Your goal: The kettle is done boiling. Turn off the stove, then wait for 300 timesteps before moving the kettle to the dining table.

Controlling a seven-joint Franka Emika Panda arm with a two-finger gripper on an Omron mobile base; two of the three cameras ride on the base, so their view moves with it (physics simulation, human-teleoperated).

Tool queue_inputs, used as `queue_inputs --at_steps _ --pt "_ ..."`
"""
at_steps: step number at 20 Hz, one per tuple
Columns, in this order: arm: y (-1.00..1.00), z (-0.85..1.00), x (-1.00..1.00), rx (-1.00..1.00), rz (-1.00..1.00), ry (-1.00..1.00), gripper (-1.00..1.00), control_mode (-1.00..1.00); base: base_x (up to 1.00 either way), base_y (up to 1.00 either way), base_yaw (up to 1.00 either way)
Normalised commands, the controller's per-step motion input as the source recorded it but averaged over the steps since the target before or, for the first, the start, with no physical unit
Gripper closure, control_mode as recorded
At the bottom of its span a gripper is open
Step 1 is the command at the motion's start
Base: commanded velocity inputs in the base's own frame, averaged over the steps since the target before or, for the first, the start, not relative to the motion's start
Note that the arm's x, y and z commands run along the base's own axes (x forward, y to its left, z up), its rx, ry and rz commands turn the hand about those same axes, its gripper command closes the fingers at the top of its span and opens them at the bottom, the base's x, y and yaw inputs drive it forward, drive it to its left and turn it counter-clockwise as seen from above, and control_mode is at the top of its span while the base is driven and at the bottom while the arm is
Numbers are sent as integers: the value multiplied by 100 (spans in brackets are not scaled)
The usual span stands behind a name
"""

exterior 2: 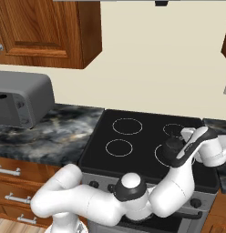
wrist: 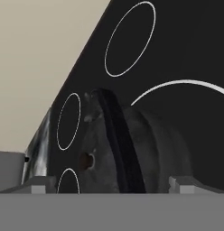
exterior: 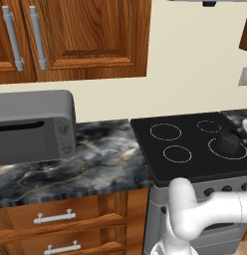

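Kettle (exterior 2: 172,148) sits on stove (exterior 2: 133,150) front ring, right of centre. Gripper (wrist: 113,182) spread wide, fingertips flanking kettle body (apparently lining up grasp); nothing held.

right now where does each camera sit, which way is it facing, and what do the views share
Left base view: behind the arm's left, looking forward and down at the stove, counter and microwave; white arm at lower right.
Right base view: behind the arm's right, same stove; arm rises from lower left, open gripper at the kettle.
Hand view: on the hand, looking along the fingertips at the kettle, close up.
All three share the kettle and burner rings.
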Motion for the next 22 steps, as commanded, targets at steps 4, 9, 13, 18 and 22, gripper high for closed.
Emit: queue_inputs --at_steps 4,9,13,18,22 --pt "0 0 5 0 2 0 -100 -100 0 0 0" --pt "0 0 5 0 2 0 -100 -100 0 0 0" --pt "0 -2 2 0 1 0 -100 -100 0 0 0" --pt "0 -11 1 0 0 0 -100 -100 0 0 0" --pt "0 -14 1 -1 0 0 -100 -100 0 0 0"
